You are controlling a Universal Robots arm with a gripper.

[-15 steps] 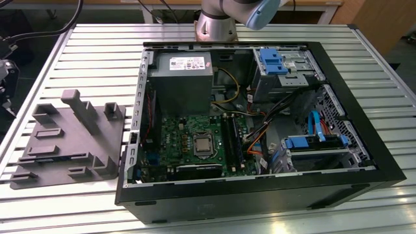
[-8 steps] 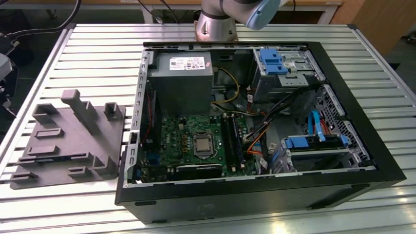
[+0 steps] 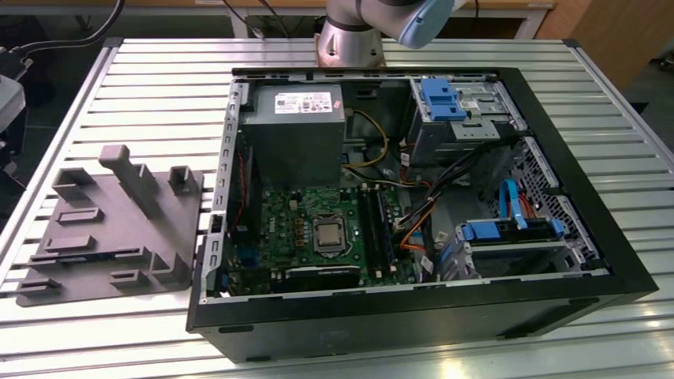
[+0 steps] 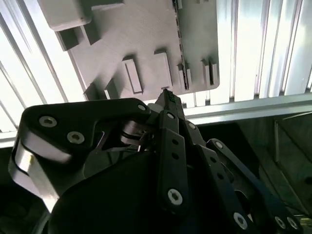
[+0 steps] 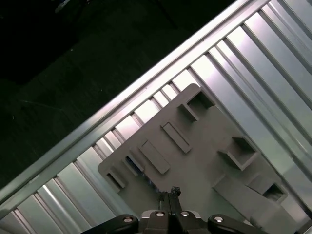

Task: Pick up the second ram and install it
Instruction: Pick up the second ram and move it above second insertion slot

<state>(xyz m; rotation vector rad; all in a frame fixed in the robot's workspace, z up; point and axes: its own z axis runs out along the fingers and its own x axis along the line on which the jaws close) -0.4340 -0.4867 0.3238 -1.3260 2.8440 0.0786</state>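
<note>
The grey tray (image 3: 74,237) lies on the slatted table, on the exterior view's left beside the open computer case (image 3: 421,316). A thin dark strip stands on edge in the tray's long slot (image 3: 93,254) (image 4: 179,44); it looks like the second ram, though I cannot make out its chips. My gripper (image 4: 168,95) (image 5: 170,191) hangs high above the tray's outer edge in both wrist views. Its black fingers (image 4: 171,141) meet at the tips, shut, with nothing seen between them. The motherboard's long black slots (image 3: 374,225) lie inside the case.
The case holds a grey power supply (image 3: 295,126), the green motherboard (image 3: 305,229), blue drive brackets (image 3: 443,99) and loose orange and blue cables (image 3: 416,225). The arm's base (image 3: 348,39) stands behind the case. The tray has raised blocks (image 3: 126,170).
</note>
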